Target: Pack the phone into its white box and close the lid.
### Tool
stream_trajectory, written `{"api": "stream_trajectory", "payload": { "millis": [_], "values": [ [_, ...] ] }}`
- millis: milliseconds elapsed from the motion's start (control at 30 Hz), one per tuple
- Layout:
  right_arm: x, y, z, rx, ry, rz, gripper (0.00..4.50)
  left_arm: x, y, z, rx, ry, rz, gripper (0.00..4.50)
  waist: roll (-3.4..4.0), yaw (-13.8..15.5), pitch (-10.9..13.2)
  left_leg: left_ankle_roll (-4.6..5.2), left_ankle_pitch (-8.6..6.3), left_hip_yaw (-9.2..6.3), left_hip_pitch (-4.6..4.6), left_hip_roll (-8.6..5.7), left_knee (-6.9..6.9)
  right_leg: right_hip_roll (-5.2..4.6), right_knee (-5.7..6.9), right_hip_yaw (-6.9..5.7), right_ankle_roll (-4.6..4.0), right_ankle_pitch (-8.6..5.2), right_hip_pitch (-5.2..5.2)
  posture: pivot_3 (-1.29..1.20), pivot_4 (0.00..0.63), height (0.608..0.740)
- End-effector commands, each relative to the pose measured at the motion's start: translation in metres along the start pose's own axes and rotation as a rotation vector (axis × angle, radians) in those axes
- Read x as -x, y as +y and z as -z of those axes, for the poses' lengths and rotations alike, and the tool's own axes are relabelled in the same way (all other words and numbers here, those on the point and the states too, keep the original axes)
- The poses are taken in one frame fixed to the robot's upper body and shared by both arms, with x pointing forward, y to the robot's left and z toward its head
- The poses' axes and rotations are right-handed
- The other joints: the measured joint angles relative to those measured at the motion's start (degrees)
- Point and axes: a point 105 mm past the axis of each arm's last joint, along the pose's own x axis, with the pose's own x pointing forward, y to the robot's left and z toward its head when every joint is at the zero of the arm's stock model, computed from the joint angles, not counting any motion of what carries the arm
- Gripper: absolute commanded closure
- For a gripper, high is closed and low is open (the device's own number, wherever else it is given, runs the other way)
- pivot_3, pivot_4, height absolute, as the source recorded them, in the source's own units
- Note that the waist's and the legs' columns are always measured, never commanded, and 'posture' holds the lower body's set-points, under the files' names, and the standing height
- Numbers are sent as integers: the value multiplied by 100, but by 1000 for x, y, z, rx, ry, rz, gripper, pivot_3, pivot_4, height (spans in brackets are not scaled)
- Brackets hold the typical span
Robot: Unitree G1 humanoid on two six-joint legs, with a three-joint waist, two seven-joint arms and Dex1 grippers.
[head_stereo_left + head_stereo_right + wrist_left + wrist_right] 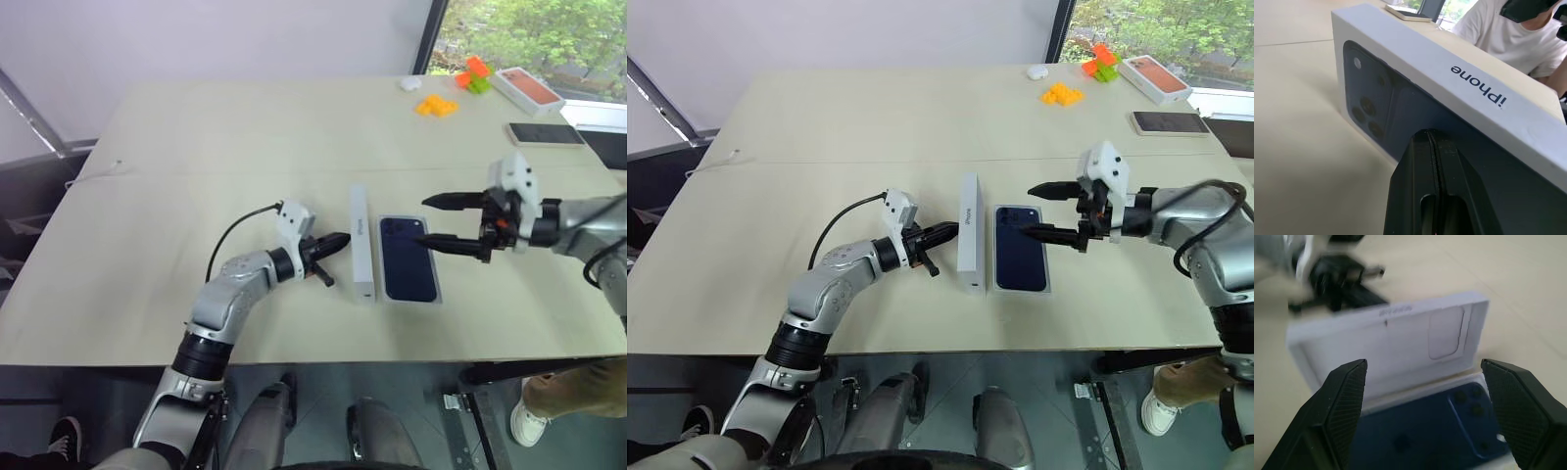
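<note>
The dark navy phone [407,257] lies back up in the shallow white box [409,300] near the table's front edge. The white lid [362,243] stands on its long edge along the box's left side, its hollow facing the phone [1440,421]. My left gripper [338,240] is shut and empty, and its tips rest against the lid's printed outer face [1459,83]. My right gripper [427,220] hangs open well above the phone's right side, with nothing between its fingers [1347,396].
At the far right of the table are an orange-topped white box [529,90], a black phone with a pale rim [545,134], orange blocks [436,106] and a small white object [410,83]. A person in a white shirt [1508,39] sits by the table's front edge, on the right.
</note>
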Motion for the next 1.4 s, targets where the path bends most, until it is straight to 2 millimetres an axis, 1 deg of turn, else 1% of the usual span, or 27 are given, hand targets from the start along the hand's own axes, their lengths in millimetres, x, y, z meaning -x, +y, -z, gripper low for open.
{"api": "stream_trajectory", "payload": {
  "millis": [33,167,267,433,667,900,967,1033,1133,1200,1300,1400],
  "values": [
    [15,-8,5,-20,38,-9,17,-6,-6,-9,-36,-24,28,4500,0,-4,0,0,0,0,0,0,0,0,0,1,0,0,0,0,150,740],
    [22,-4,23,51,112,-20,17,-11,-10,-6,-29,-16,50,4500,0,0,0,-1,0,0,0,0,2,0,0,1,-1,0,0,0,150,740],
    [27,-4,32,56,158,-20,17,-17,-15,-4,-32,-13,72,4500,1,15,-1,-1,1,-1,0,0,2,0,0,-1,0,0,1,0,150,740],
    [39,-12,43,109,239,-2,17,-33,-27,4,-27,4,126,4500,2,25,-1,-2,1,-1,2,-3,7,-2,0,-1,0,0,7,0,150,740],
    [44,-16,48,135,282,7,17,-53,-34,7,-27,2,173,4500,2,17,-1,-2,2,-1,4,-3,7,-2,3,-2,0,0,8,0,150,740],
    [45,-22,47,151,291,26,17,-64,-34,6,-33,-5,183,4500,3,-6,-2,-5,4,-1,6,-3,9,-2,10,-2,1,1,6,0,150,740],
    [42,-24,47,145,275,36,17,-65,-31,0,-23,-25,162,4500,3,-4,-2,-6,4,-1,7,-3,11,-2,10,-2,1,1,8,0,150,740],
    [39,-24,48,146,274,43,17,-62,-29,-7,-49,-45,145,4500,3,-3,-2,-6,4,-2,8,-3,13,-2,11,-2,1,1,10,0,150,740],
    [33,-29,44,133,236,73,17,-52,-19,-17,-39,-72,100,4500,3,-23,-2,-6,4,-2,10,-3,11,-1,14,-1,1,1,9,0,150,740],
    [30,-38,38,113,197,121,17,-41,-13,-21,-37,-80,75,4500,5,-32,-3,-9,6,-2,11,-2,10,0,19,0,1,1,6,0,150,740],
    [28,-41,38,132,200,134,798,-28,-5,-23,-48,-70,33,4500,6,-14,-4,-12,9,-3,14,-2,9,1,23,-1,1,1,8,0,150,740],
    [24,-42,43,161,216,143,2288,-16,6,-22,-72,-60,-25,4500,6,6,-3,-12,9,-6,17,-3,11,2,23,-2,1,1,13,0,150,740]
  ]
}}
